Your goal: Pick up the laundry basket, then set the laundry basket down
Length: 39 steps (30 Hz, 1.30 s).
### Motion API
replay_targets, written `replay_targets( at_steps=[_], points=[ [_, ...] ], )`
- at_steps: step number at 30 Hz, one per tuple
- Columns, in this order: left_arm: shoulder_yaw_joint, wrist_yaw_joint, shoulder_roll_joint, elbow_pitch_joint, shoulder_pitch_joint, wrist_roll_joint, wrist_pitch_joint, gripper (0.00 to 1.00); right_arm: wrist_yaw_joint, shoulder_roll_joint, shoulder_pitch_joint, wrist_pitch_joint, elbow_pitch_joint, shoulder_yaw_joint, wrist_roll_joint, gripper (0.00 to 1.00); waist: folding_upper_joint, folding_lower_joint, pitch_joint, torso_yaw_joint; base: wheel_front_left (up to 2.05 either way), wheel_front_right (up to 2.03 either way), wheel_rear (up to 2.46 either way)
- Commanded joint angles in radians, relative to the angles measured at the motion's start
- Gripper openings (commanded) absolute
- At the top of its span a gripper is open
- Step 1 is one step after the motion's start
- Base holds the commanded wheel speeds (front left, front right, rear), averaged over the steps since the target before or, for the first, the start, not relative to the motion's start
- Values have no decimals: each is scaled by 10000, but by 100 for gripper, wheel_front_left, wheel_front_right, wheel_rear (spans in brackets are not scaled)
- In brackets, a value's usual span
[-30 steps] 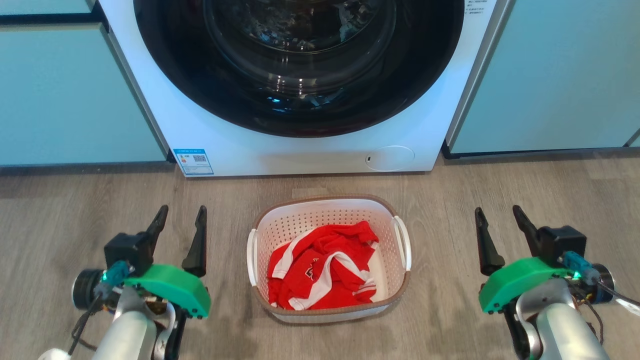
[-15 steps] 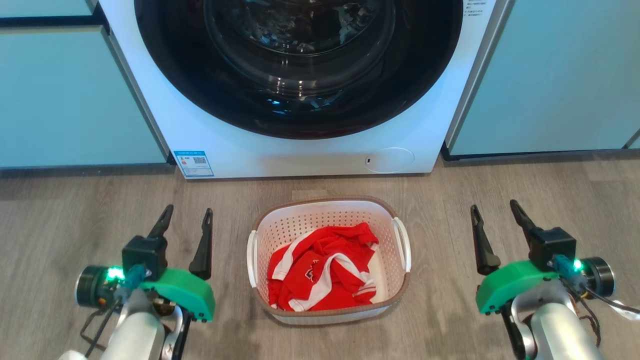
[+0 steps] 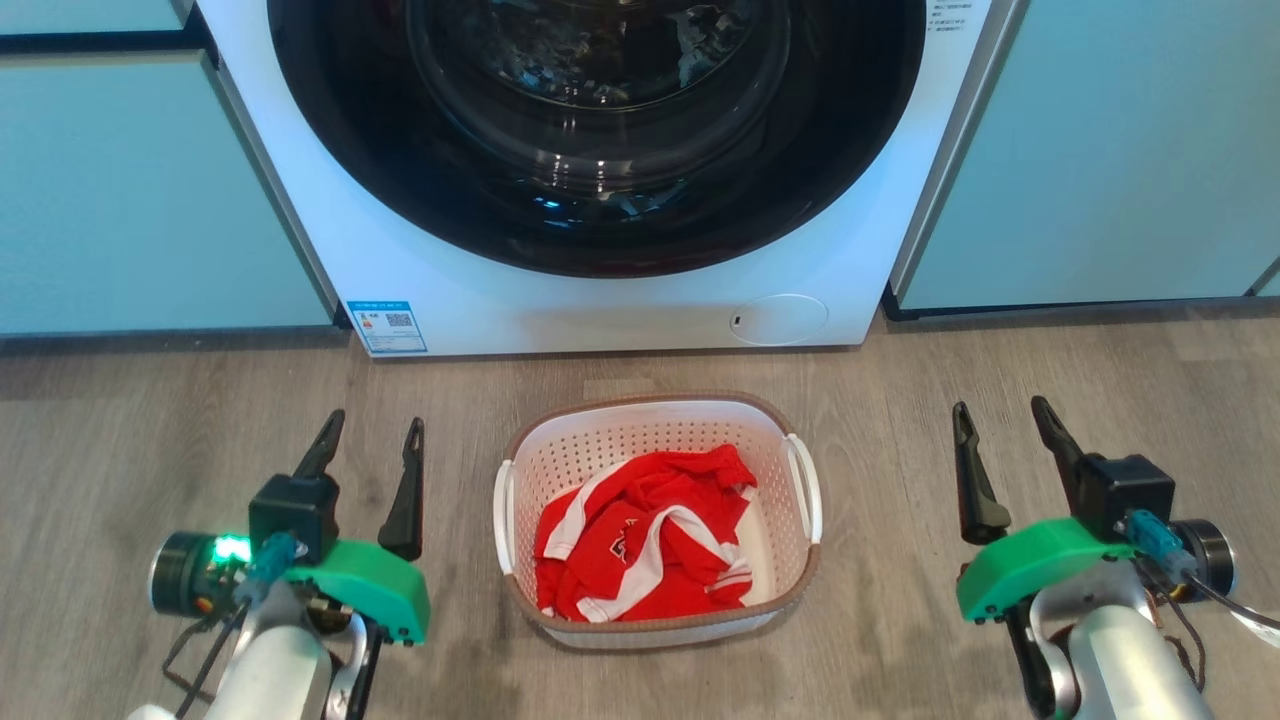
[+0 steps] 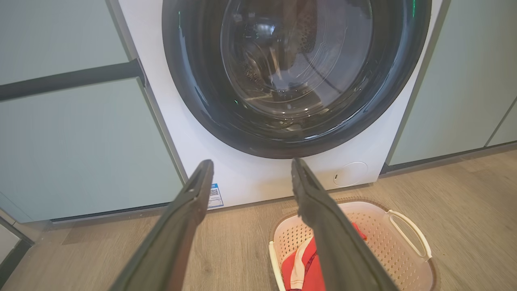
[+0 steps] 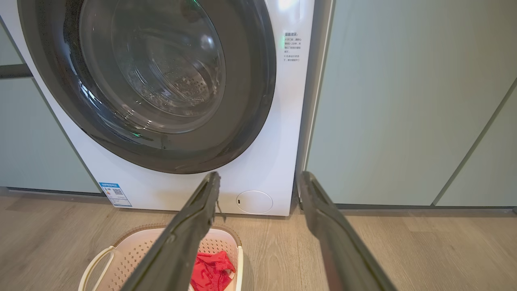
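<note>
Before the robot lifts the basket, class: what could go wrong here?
1. The left pincer and right pincer stand open, apart from the basket; uneven grips on its thin handles could tilt it and spill the red shirt.
2. The washing machine stands close behind; a forward swing might bump it.

Bright, even indoor light, the head view sharp throughout; pale reflections glint on the washing machine's dark door glass (image 3: pixel 600 130); a soft shadow lies on the floor (image 3: pixel 1000 370) under the cabinets (image 3: pixel 1100 150); both wrist views bow straight lines near their edges.
</note>
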Motion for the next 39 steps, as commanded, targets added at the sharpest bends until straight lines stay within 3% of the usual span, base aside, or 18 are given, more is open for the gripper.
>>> replay_targets(
  at_steps=[1,30,39],
  points=[
    [348,66,214,-256,-638,-90,-107,100,-15,-15,-152,-124,-341,238,116,100,-1,0,3,-2,0,0,0],
    [70,168,251,174,-836,-273,-121,100,-15,-13,-281,-124,-121,488,-161,100,-1,0,88,-98,0,0,0],
    [42,161,271,175,-1086,-354,-132,100,-15,-13,-502,-124,-135,433,-160,100,-1,0,641,-75,0,0,0]
  ],
)
